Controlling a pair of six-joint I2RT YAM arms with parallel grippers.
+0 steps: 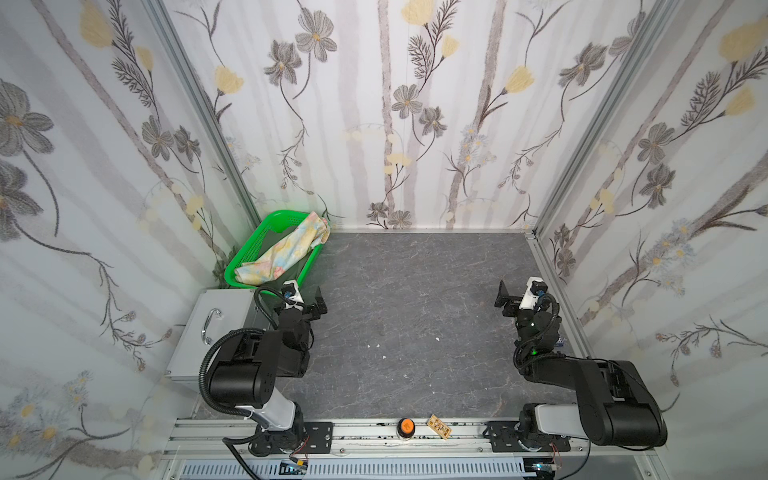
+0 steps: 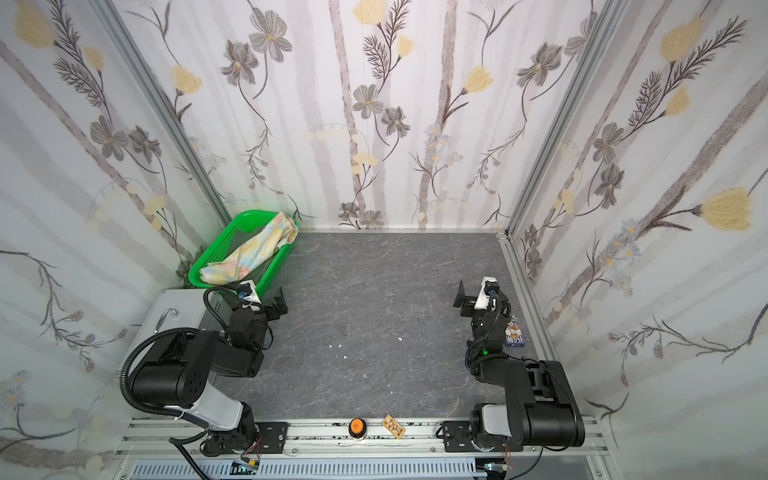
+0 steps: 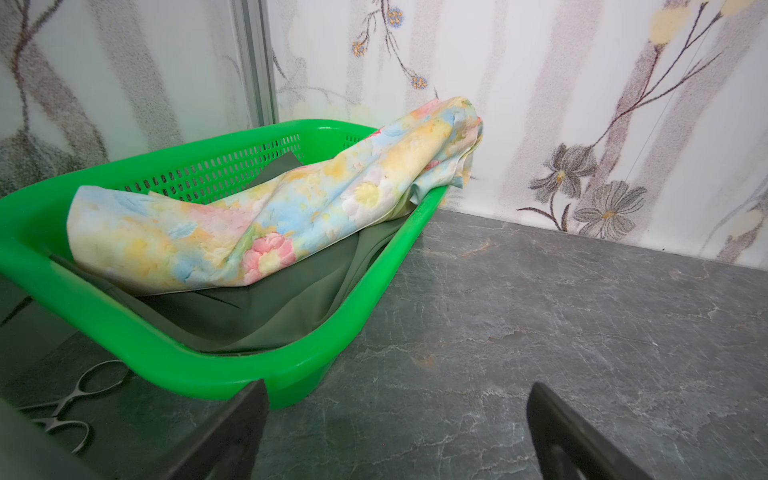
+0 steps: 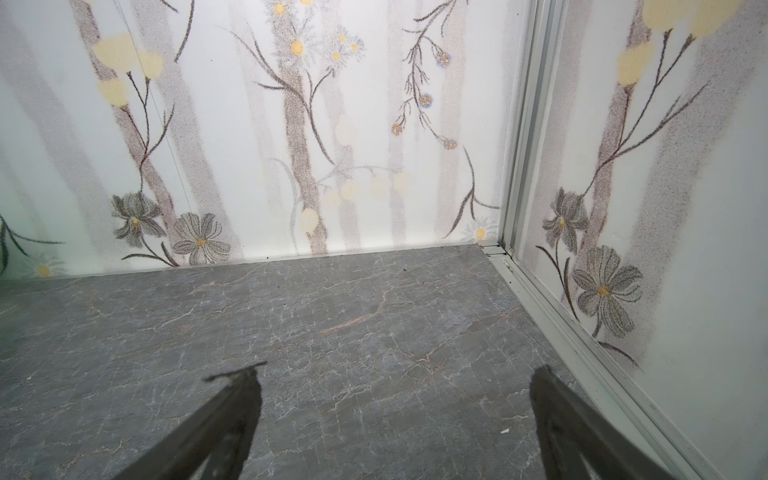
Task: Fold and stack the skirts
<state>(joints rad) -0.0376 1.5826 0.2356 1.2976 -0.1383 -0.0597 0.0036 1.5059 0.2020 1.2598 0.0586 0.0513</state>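
Observation:
The pastel floral skirt [image 1: 282,253] [image 2: 249,253] [image 3: 270,216] lies bunched lengthwise in the bright green mesh basket [image 1: 277,214] [image 2: 249,216] [image 3: 166,357] at the back left corner, one end draped over the rim. In the left wrist view the dark olive skirt [image 3: 266,307] lies under it on the basket's floor. My left gripper [image 1: 321,302] [image 2: 280,301] [image 3: 397,388] hovers open just in front of the basket's near corner, holding nothing. My right gripper [image 1: 503,297] [image 2: 461,297] [image 4: 395,370] stands open and empty over bare grey tabletop near the right wall.
A metal box with a handle [image 1: 212,328] sits left of the left arm, and metal scissors [image 3: 70,399] lie beside the basket. An orange button [image 1: 406,426] and a small card [image 1: 439,427] rest on the front rail. Papered walls close in three sides.

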